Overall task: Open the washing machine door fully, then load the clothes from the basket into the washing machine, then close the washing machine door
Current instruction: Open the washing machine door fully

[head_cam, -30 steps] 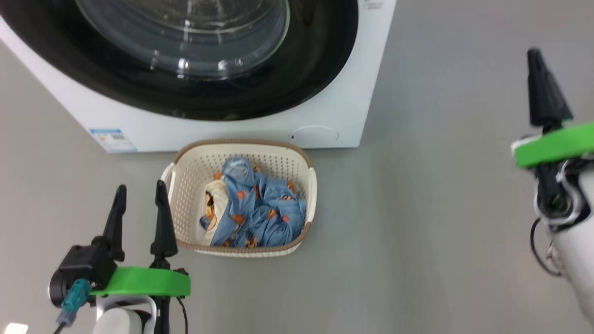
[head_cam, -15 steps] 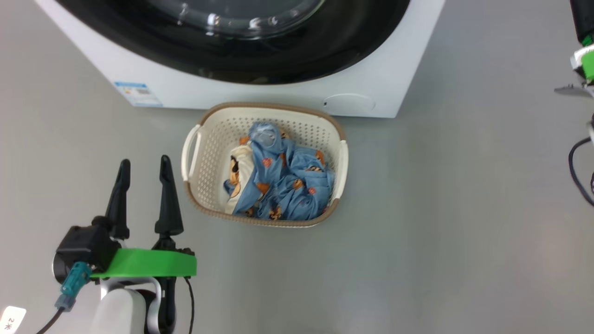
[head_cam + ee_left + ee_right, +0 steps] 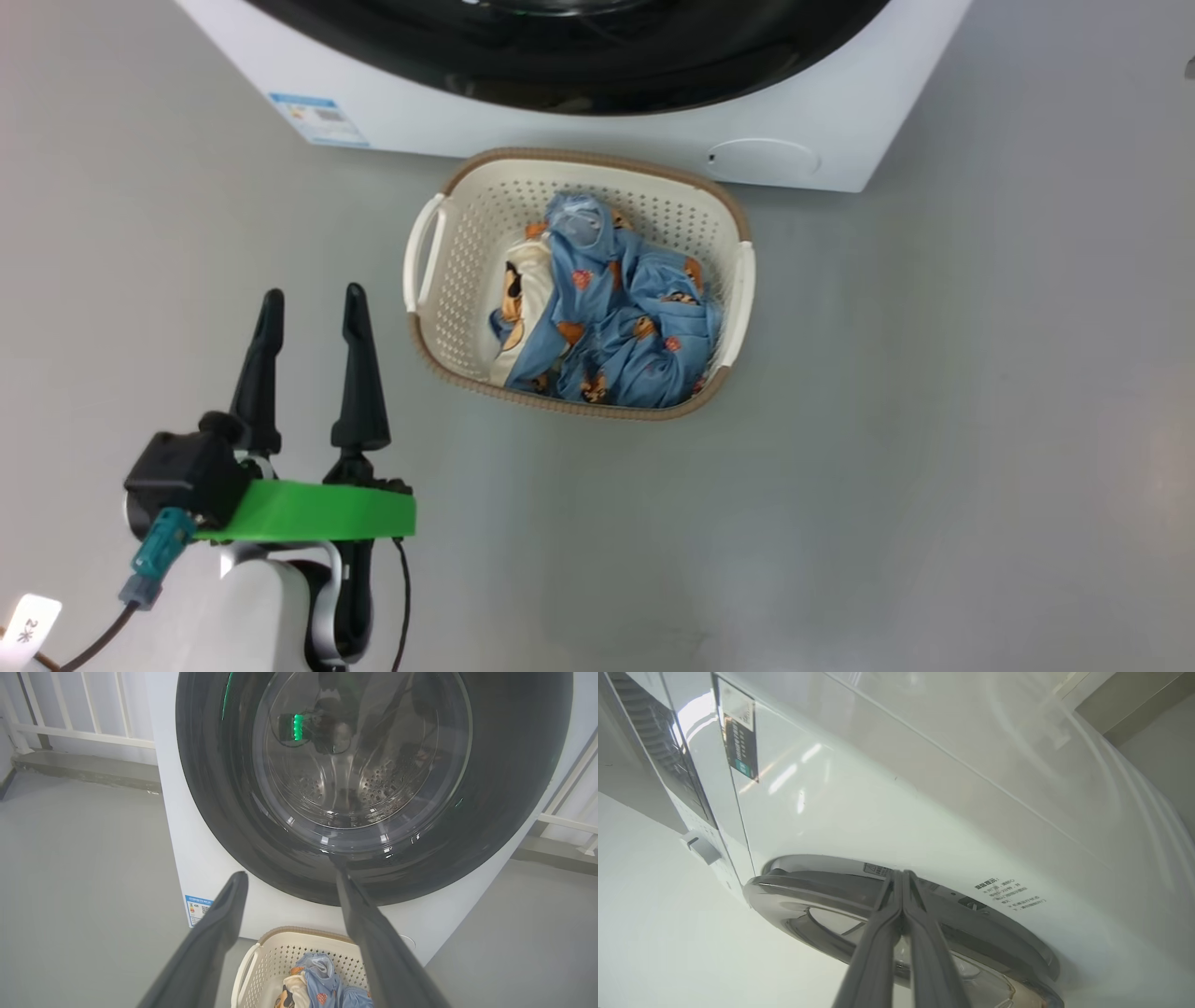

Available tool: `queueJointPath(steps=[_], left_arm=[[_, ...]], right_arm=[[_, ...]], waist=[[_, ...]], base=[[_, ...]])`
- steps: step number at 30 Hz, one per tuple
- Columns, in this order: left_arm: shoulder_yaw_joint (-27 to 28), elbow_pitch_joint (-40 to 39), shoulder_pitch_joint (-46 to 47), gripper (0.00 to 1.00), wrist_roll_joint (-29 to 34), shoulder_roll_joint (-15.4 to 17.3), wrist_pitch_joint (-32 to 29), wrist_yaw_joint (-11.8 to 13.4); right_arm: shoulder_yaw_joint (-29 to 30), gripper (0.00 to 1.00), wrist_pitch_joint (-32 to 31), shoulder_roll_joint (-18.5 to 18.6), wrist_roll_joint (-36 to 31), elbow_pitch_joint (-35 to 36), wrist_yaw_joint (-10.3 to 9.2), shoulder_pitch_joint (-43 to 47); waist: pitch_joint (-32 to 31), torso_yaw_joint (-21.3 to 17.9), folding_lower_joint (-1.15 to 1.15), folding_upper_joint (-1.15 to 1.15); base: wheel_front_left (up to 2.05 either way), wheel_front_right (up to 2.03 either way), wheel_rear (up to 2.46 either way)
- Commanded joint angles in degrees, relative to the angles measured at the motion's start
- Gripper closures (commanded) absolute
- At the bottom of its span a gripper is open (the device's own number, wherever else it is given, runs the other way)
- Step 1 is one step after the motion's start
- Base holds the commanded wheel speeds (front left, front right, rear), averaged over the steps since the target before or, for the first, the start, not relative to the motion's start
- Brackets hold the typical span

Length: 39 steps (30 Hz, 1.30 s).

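Right hand (image 3: 902,873), pressed together, has risen toward the washing machine door (image 3: 808,891); left hand (image 3: 312,297) stays spread.

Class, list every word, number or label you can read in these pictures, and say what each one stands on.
"2米", roughly: white tag on a cable.
Blue label on the washing machine: too small to read.
Dark sticker on its casing, printed lines beside the washing machine door: both blurred.
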State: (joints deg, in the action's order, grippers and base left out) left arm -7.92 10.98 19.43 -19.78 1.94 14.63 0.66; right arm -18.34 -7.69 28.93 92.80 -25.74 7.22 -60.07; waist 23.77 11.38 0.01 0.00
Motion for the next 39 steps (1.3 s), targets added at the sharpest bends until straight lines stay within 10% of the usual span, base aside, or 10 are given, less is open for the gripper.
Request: queueJointPath(steps=[1,15,39], left_arm=[[1.3,-1.9,0.7,0.00,-0.8,0.9,0.4,0.6],[-0.9,-2.8,0.6,0.00,-2.9,0.9,0.4,1.7],[-3.4,-4.5,2.1,0.00,-6.2,0.9,0.4,3.4]], right_arm=[[0.3,1.00,-1.2,-0.1,0.9,1.0,0.26,-0.8],[3.6,1.00,-16.4,-0.7,6.7,-4.0,0.26,-7.5],[1.6,1.00,-22.9,-4.0,2.1,-11.4,0.26,-18.8]], waist=[[0.7,0.9,-0.01,0.00],[3.5,4.3,-0.01,0.00],[8.0,7.3,-0.01,0.00]], base=[[0.00,0.00,0.00],[0.00,0.00,0.00],[0.00,0.00,0.00]])
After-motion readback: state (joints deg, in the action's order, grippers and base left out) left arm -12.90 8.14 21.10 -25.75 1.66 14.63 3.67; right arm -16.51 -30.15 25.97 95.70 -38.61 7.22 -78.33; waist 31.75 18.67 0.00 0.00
